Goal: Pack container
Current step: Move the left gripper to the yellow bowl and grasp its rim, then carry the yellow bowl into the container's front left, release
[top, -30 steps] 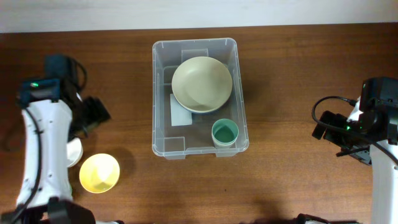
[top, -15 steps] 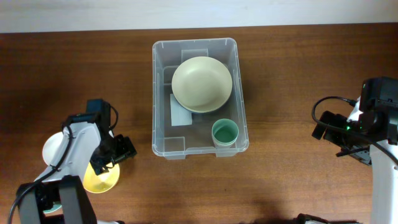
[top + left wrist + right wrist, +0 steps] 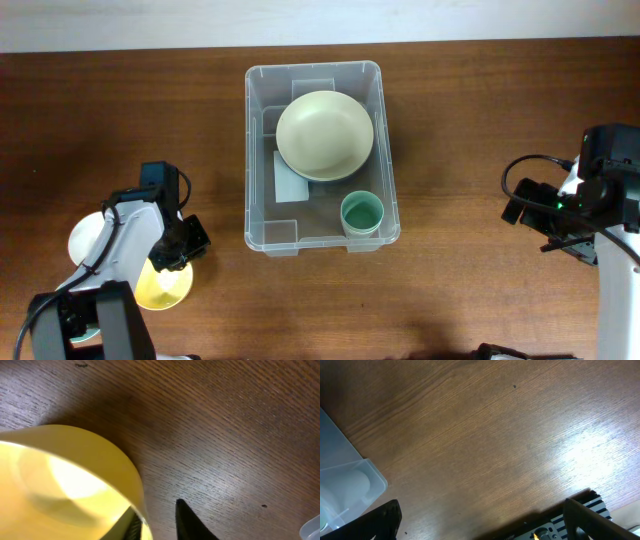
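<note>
We see the container [image 3: 313,67] at the middle of the counter [image 3: 480,120], toward the far edge; inside it a cream bowl [image 3: 325,135] lies at the far end, partly covering a white label [image 3: 290,180], and a green cup [image 3: 361,214] stands in the near right corner. The left tool [image 3: 156,519] is narrow, one finger inside and one outside the rim of a yellow bowl [image 3: 160,288] left of the container; we cannot tell whether it grips. A white dish [image 3: 85,238] lies just beside, half under the arm. The right tool [image 3: 485,515] gapes wide, holding nothing, well right of the container.
</note>
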### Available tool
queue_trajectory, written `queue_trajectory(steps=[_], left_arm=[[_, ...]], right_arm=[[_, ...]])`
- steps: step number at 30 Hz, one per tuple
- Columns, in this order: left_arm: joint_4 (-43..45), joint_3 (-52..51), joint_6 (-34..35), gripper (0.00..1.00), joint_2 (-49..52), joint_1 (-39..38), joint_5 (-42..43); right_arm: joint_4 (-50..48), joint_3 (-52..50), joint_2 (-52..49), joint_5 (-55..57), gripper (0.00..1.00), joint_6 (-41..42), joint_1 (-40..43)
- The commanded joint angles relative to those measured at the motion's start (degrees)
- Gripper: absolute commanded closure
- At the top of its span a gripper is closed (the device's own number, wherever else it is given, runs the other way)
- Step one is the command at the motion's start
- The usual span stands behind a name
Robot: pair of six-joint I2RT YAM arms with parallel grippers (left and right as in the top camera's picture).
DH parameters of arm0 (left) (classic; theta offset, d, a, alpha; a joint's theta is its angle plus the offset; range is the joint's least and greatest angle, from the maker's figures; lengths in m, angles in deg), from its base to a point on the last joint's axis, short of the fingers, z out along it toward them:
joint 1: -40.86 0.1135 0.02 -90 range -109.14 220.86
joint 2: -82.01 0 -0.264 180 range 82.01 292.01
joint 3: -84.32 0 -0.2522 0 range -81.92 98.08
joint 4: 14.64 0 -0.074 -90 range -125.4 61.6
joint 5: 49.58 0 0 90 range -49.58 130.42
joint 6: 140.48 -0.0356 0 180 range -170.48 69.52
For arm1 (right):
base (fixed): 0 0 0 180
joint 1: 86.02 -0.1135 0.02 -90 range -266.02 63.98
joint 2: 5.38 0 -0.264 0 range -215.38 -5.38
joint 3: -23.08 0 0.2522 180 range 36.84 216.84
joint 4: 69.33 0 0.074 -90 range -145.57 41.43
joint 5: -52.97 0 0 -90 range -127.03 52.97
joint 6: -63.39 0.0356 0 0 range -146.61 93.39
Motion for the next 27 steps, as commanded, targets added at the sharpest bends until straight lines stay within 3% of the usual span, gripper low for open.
queue_trajectory(steps=[1, 6, 15, 27], left_arm=[[0.04, -0.22, 0.09, 0.83, 0.0, 0.04, -0.59], [0.04, -0.22, 0.11, 0.99, 0.0, 0.04, -0.57], [-1.38, 2.82, 0.09, 0.99, -0.52, -0.63, -0.37], [-10.97, 25.83, -0.28, 0.99, -10.38, -13.03, -0.61]], right_arm=[[-0.13, -0.04, -0.09, -0.11, 0.01, 0.02, -0.04], [-0.11, -0.04, -0.09, -0.09, 0.01, 0.02, -0.04], [-0.15, -0.04, -0.09, -0.09, 0.02, 0.0, -0.04], [-0.15, -0.04, -0.09, -0.09, 0.01, 0.02, -0.04]])
